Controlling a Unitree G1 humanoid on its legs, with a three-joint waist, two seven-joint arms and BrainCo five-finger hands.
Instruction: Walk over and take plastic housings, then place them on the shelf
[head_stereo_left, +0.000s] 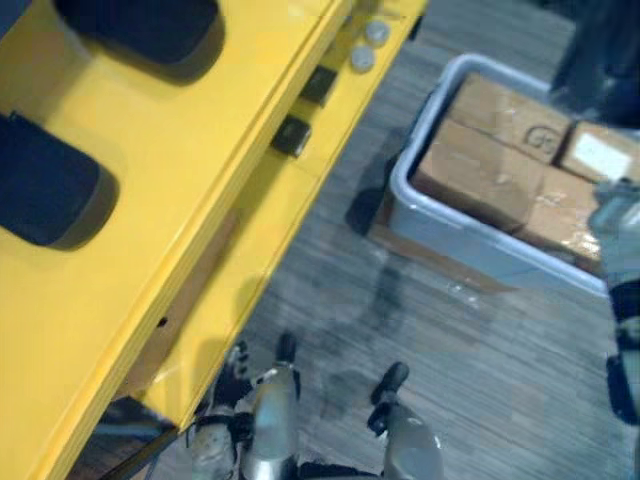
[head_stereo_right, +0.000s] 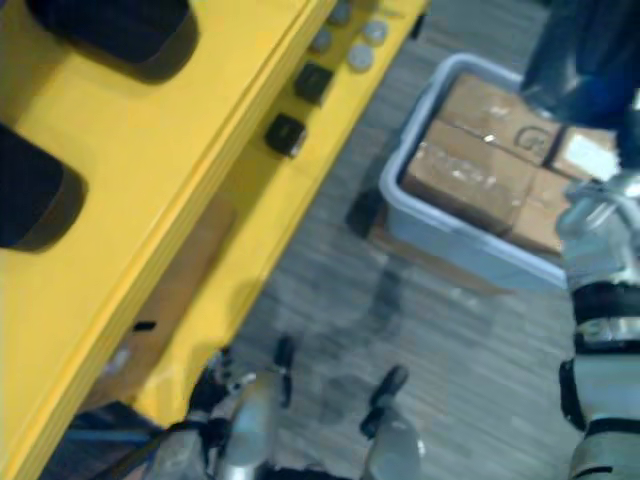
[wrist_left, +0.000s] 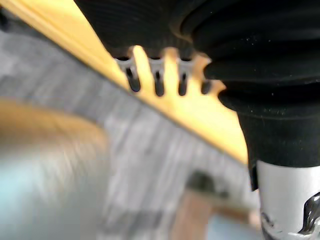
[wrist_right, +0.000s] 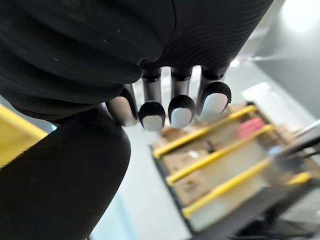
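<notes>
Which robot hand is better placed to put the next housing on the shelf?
Right, probably. The left robot hand is right by the shelf edge, while the right robot hand hangs over the bin of boxes, away from the shelf. But the right hand holds a black housing, and the left is open and empty.

Warehouse/workshop: yellow shelf (head_stereo_left: 150, 230), grey tote (head_stereo_left: 440, 215) of cardboard boxes (head_stereo_left: 480, 175), yellow-beamed storage rack (wrist_right: 215, 160).

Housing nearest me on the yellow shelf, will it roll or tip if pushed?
Probably won't roll: the housing lies low and broad on the shelf, with only rounded corners. Its smooth surface suggests it would slide rather than tip. Being plastic, it is likely light for its size.
</notes>
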